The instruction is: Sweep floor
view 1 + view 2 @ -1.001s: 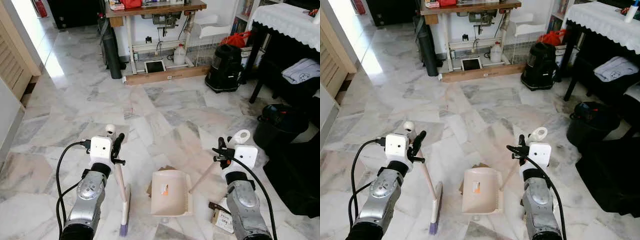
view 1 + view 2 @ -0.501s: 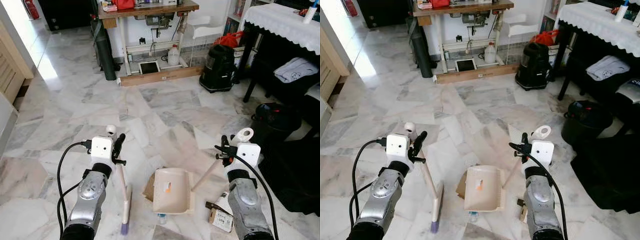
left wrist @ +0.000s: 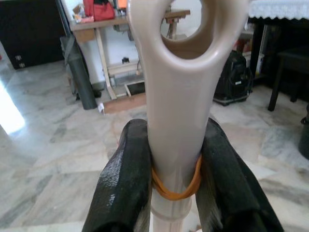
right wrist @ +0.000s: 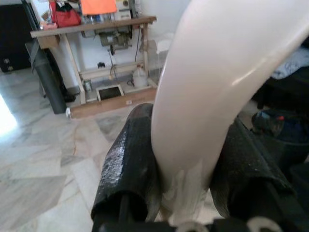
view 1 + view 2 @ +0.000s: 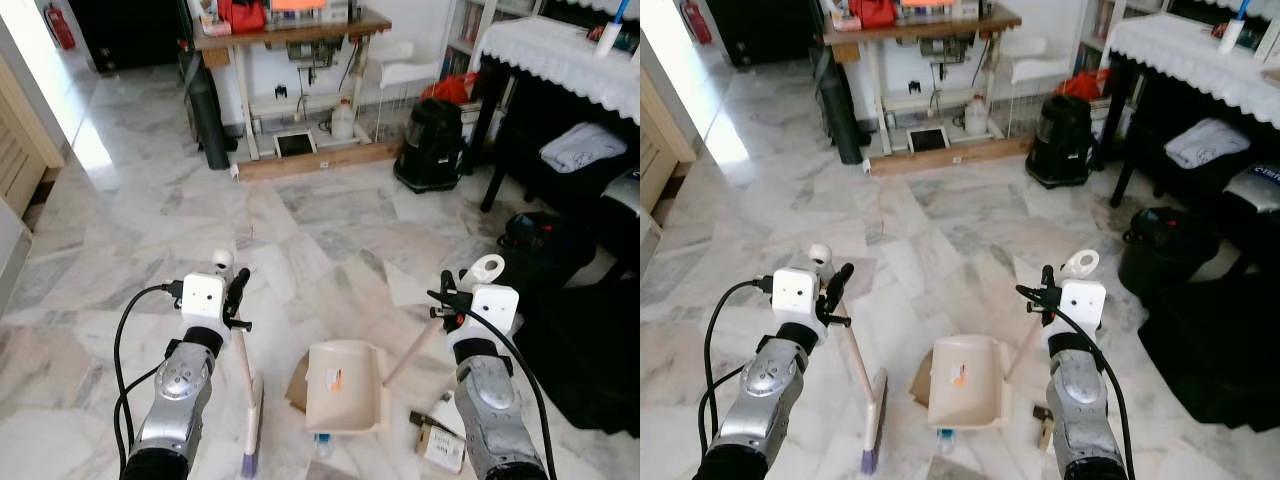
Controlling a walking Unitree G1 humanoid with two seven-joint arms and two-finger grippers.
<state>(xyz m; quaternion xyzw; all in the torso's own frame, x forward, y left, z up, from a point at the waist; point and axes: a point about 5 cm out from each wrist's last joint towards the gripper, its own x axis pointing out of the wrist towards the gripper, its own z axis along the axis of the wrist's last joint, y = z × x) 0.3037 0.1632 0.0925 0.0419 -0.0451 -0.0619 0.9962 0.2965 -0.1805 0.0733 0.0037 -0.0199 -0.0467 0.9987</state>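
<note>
Left eye view showed a marble floor running back to a wooden counter against the far wall. On the left, the left end effector was clamped on the handle of a broom; the handle slanted down to a head resting on the floor, with purple bristles at its lower end. In the left wrist view the two black fingers pressed against both sides of the beige handle, just below its hanging loop, where an orange rubber band circled the handle.

Just right of the broom head, a beige dustpan lay flat on the floor, with a piece of brown cardboard poking out beside its left edge. The dustpan's long handle rose at a slant to the right end effector, which gripped it near the looped top; in the right wrist view the black fingers squeezed the white handle from both sides. A small box lay on the floor just right of the dustpan.

Farther right stood a black vacuum cleaner, a black bin and a dark table with a white lace cloth.
</note>
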